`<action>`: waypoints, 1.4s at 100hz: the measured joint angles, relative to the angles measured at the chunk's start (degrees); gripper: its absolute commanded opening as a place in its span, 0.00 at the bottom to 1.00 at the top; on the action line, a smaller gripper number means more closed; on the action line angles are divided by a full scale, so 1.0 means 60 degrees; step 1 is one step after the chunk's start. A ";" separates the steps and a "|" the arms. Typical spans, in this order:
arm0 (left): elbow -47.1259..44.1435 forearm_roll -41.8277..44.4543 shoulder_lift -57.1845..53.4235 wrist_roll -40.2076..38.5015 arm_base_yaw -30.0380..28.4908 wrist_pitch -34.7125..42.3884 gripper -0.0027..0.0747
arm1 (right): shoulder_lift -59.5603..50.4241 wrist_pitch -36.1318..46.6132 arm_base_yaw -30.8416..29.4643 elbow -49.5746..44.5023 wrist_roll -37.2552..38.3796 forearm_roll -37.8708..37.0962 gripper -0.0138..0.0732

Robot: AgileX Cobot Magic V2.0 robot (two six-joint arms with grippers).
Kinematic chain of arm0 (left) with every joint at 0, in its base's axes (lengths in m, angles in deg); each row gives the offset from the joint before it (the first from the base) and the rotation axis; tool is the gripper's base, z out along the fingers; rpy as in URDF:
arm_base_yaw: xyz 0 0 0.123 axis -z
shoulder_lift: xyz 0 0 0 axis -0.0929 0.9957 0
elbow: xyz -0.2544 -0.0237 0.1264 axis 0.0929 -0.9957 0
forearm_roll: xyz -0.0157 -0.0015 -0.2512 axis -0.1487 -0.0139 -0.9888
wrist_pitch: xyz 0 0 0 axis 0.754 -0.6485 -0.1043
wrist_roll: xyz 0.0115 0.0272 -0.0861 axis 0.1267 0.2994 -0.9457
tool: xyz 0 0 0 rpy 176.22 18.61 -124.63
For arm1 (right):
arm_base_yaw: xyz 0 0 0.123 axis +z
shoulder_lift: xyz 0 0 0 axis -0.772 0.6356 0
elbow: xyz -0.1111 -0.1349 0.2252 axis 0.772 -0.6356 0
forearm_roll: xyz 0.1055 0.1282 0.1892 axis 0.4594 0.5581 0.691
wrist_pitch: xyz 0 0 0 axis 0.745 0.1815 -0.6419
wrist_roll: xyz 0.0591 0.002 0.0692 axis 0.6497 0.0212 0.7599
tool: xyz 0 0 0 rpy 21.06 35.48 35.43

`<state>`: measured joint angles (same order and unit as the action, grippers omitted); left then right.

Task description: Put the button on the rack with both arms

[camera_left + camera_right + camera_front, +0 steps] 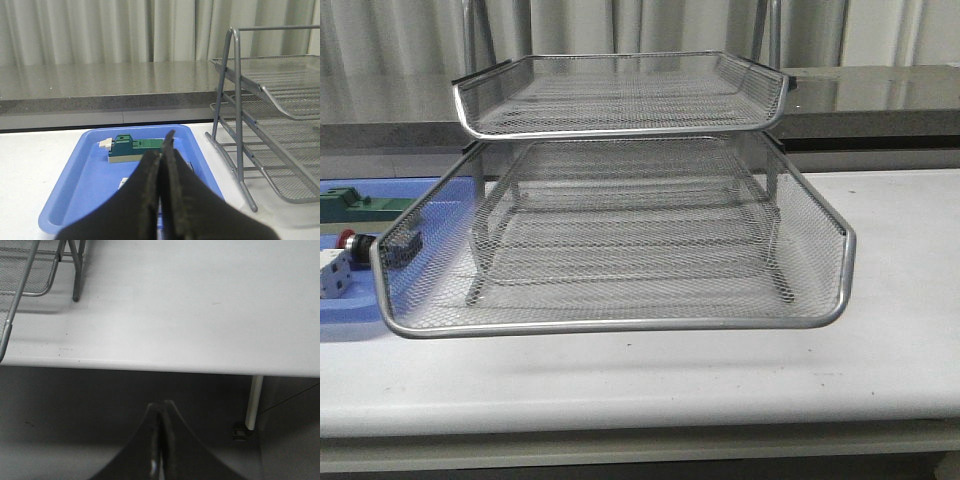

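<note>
front view shows us the rack [620, 230] filling the middle of the white surface [880, 360], its lowest rim close to the near edge. the button [358, 243] lies at the far left, on the blue tray [345, 310], beside a white block [332, 275] and partly behind the rack's mesh. to the right of the rack the surface lies bare. our left gripper [162, 150] is pressed together above the tray; our right gripper [161, 415] is together too, off the near edge.
</note>
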<state>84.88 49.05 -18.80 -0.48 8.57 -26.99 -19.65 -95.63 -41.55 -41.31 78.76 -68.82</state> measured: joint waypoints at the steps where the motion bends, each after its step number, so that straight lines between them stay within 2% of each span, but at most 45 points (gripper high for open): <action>1: 0.0000 0.0000 0.0000 0.0000 0.0000 0.0000 0.01 | 0.0000 0.0000 0.0000 0.0000 0.0000 0.0000 0.08; 75: 0.0000 0.0000 0.0000 0.0000 0.0000 0.0000 0.01 | 0.0000 0.0000 0.0000 0.0000 0.0014 0.0000 0.08; 98: 0.0000 0.0000 0.0000 0.0000 0.0000 0.0734 0.01 | 0.0000 0.0000 0.0000 0.0000 0.0014 0.0000 0.08; 107: 0.0036 -0.0183 0.0000 0.0000 0.0000 0.0603 0.01 | 0.0000 0.0000 0.0000 0.0000 0.0014 0.0000 0.08; 123: 0.0940 -0.0323 0.0571 0.0000 0.0000 -0.0119 0.01 | 0.0000 0.0000 0.0000 0.0000 0.0014 0.0000 0.08; 140: 0.3081 -0.0596 0.2657 0.0000 0.0000 -0.1323 0.01 | 0.0000 0.0000 0.0000 0.0000 0.0014 0.0000 0.08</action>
<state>103.37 45.47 -2.86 -0.48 8.57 -34.93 -19.65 -95.63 -41.55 -41.31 78.85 -68.82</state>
